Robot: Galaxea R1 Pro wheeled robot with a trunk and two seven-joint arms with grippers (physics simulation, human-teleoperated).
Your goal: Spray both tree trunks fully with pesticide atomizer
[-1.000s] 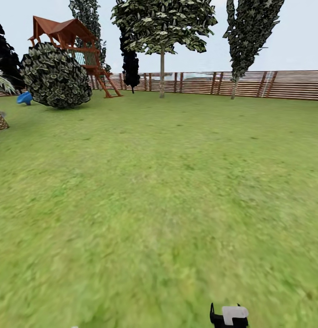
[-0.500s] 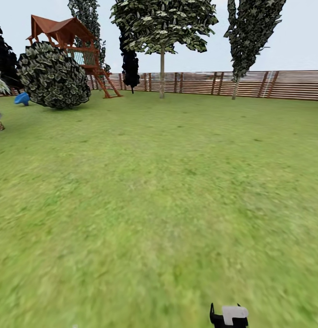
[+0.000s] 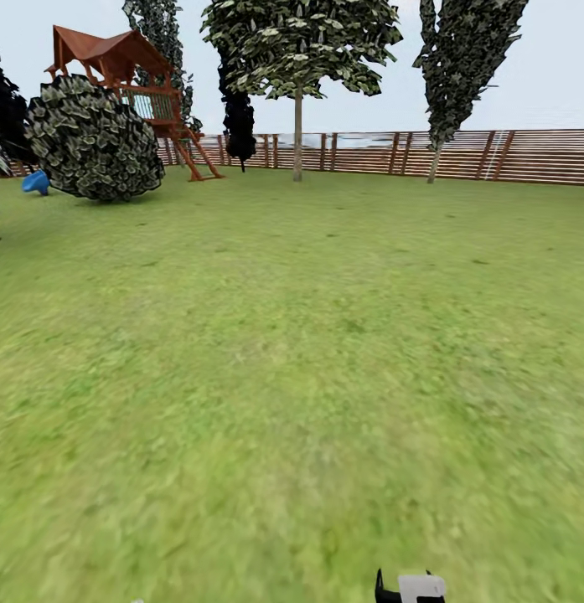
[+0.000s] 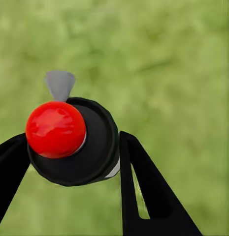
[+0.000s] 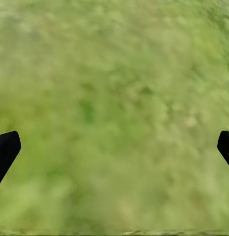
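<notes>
Head view, left to right: blue slide (image 3: pixel 35 182) peeking out at the far left edge, round leafy bush (image 3: pixel 94 139) in front of the wooden playhouse (image 3: pixel 116 60), then 1 tree (image 3: pixel 298 50) with a straight pale tree trunk (image 3: pixel 297 134) standing near the fence (image 3: pixel 459 156), then a narrow dark columnar tree (image 3: pixel 463 59) further right. Slatted fence closing off the whole back edge. Huge stretch of open lawn (image 3: pixel 292 360) between here and all of that, plenty of room to roll. Small black-and-white robot part (image 3: pixel 411 588) poking in at the bottom edge.

Left wrist view gives what the head view doesn't: pesticide atomizer (image 4: pixel 75 140), black body with a shiny red top and a small grey nozzle, sitting between the 2 black fingers of the left gripper (image 4: pixel 70 157). Jaws clenched on it, 1 finger pressed against each side, blurry grass behind.

Right wrist view: just the tips of the right gripper (image 5: pixel 114 147) at the 2 side edges, jaws spread wide and released, nothing between them but grass.
</notes>
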